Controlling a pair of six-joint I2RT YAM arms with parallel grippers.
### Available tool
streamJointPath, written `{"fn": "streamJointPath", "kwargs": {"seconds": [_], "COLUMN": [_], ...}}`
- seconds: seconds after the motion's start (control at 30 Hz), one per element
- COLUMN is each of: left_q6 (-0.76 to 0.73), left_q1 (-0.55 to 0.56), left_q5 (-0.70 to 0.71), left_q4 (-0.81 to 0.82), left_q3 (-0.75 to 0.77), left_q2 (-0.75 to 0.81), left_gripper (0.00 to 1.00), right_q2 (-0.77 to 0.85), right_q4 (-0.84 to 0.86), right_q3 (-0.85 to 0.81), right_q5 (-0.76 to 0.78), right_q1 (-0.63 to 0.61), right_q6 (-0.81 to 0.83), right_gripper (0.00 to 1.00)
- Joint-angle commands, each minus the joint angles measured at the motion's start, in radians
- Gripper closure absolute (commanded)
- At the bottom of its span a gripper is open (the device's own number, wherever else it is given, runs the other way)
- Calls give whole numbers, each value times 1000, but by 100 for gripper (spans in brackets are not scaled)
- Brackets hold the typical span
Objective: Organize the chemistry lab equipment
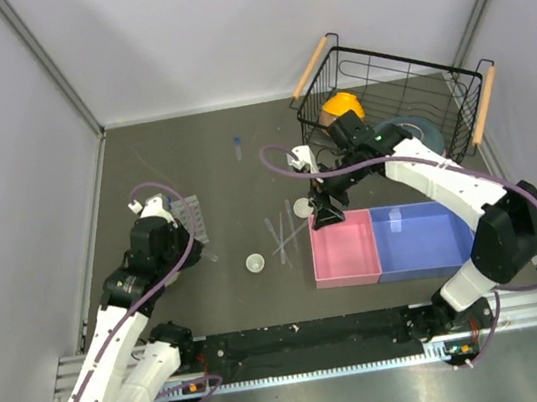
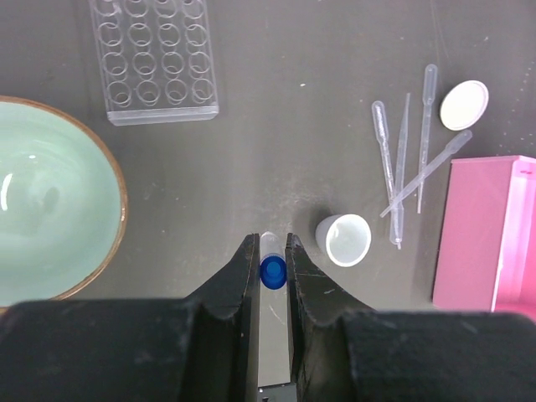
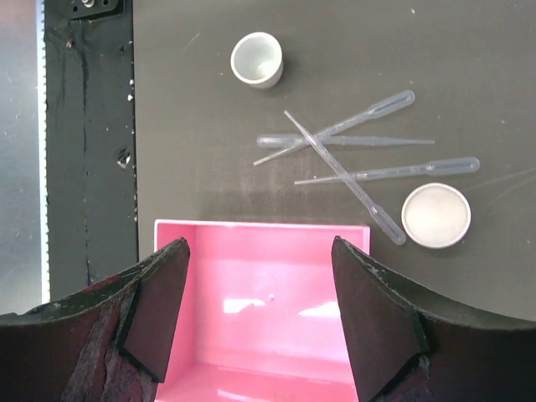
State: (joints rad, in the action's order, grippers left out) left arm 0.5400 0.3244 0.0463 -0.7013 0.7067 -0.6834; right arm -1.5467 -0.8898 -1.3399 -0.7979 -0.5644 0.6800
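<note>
My left gripper [image 2: 270, 244] is shut on a small clear tube with a blue cap [image 2: 273, 271] and holds it above the dark table; in the top view it [image 1: 158, 219] hangs beside the clear tube rack [image 1: 193, 218], which also shows in the left wrist view [image 2: 155, 59]. My right gripper [image 3: 260, 247] is open and empty over the pink bin [image 3: 260, 335], also seen from above [image 1: 326, 215]. Several pipettes [image 3: 360, 151] lie crossed beside a flat white dish [image 3: 435, 215]. A small white cup-like dish [image 3: 257, 59] stands apart from them. Another blue-capped tube [image 1: 237, 143] lies far back.
A pale green bowl [image 2: 50, 209] sits left of my left gripper. The pink bin [image 1: 345, 250] and blue bin [image 1: 421, 237] stand side by side at the front right. A black wire basket [image 1: 453, 82] at the back right holds an orange bowl [image 1: 342, 107] and a teal plate [image 1: 409, 127].
</note>
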Motion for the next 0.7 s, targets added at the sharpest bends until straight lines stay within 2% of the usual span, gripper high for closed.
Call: {"fn": "streamJointPath", "kwargs": {"seconds": [0.0,0.17,0.4,0.67], "left_q6": [-55,-94,-143,-147], "left_q1": [-39,-114,-234,-254], "left_q5": [7,-14,-71,-75], "left_q4": [-27,-46,-35,-1], "left_q3": [63,83,103,109], "left_q2": [4,1,-36,-87], "left_gripper": [96,95,95,95], "right_q2": [77,112,151,171], "right_q4": [-1,-1,0,5], "right_q3": [33,56,107,125], "right_q5": [-52,-83,-95,-93], "right_q1": [47,127,161,166], "right_q6": [13,15,30,43], "right_gripper": [30,30,30,30]}}
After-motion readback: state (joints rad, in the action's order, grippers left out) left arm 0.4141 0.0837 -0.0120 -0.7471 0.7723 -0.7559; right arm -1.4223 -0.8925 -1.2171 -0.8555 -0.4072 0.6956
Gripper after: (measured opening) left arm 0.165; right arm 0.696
